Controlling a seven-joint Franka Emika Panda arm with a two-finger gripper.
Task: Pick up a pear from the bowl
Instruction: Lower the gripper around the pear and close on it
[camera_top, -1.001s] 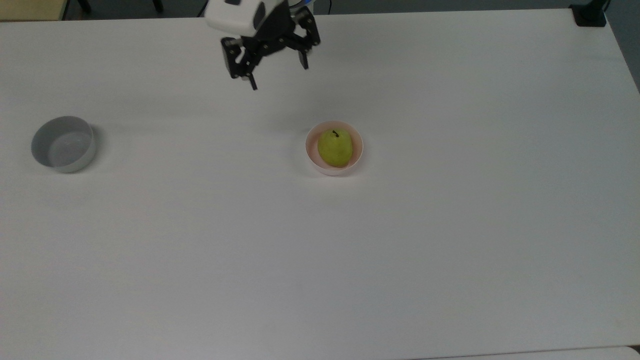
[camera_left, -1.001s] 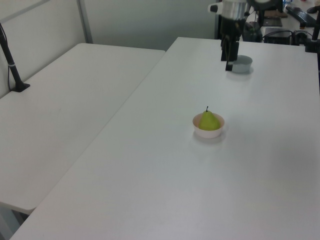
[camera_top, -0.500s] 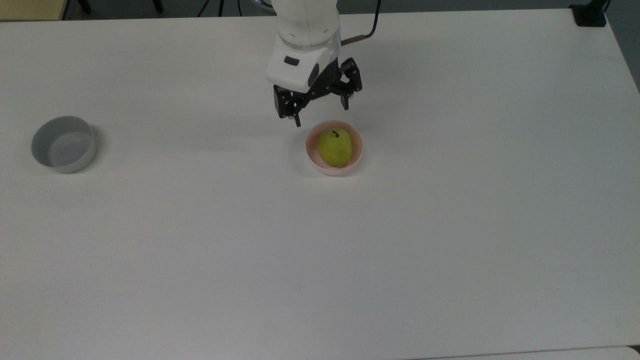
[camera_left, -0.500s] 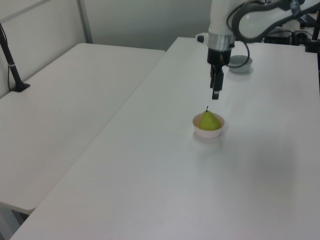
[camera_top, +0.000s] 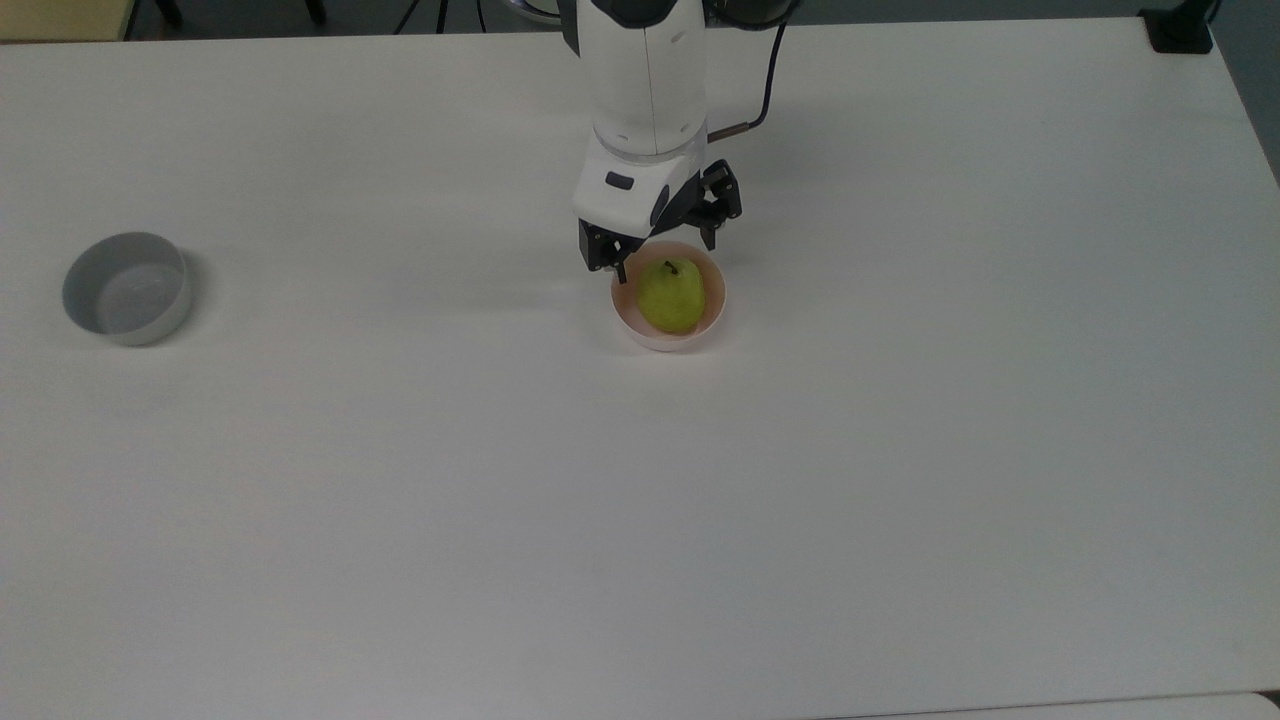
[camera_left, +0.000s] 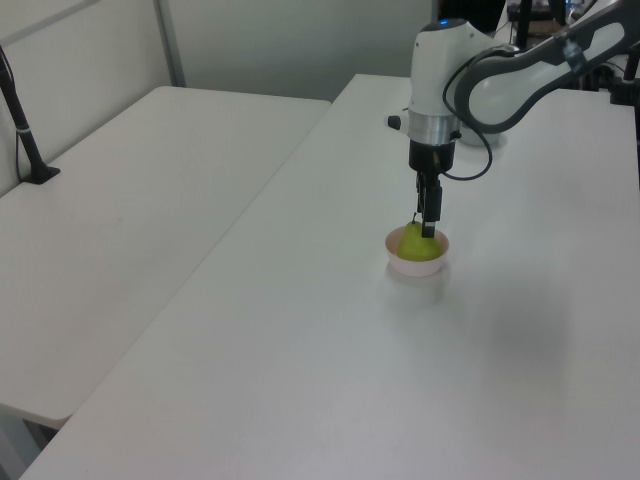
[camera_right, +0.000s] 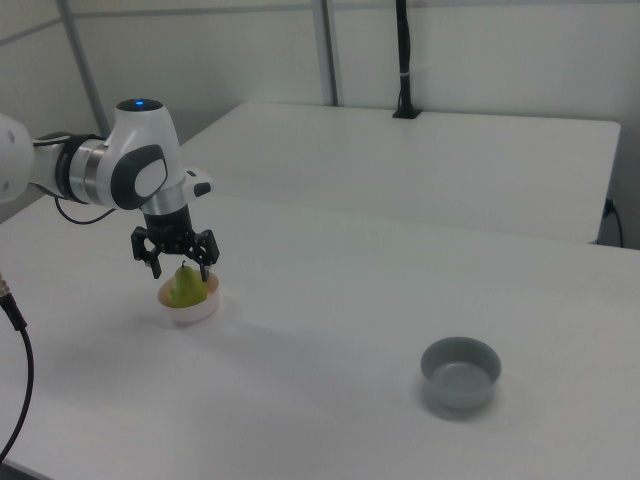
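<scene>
1. Jaws spread wide, empty, hanging just above the pear (camera_top: 670, 296), one finger either side of the stem end in the right view.
2. Pear sits stem-up inside the pink bowl (camera_top: 712, 322) mid-tabletop (camera_top: 900, 450); grey bowl (camera_top: 126, 288) is well apart, no conflict.
3. Risk: top view puts the gripper (camera_top: 663, 252) over the bowl's far rim, not the pear's middle. Straight descent could land a finger on the rim and tip or shove the bowl.
4. Risk: closing on the narrow neck of a rounded fruit, so it may squirt out or roll.
5. Risk: the pear nearly fills the bowl, so the bowl may lift with it.
</scene>
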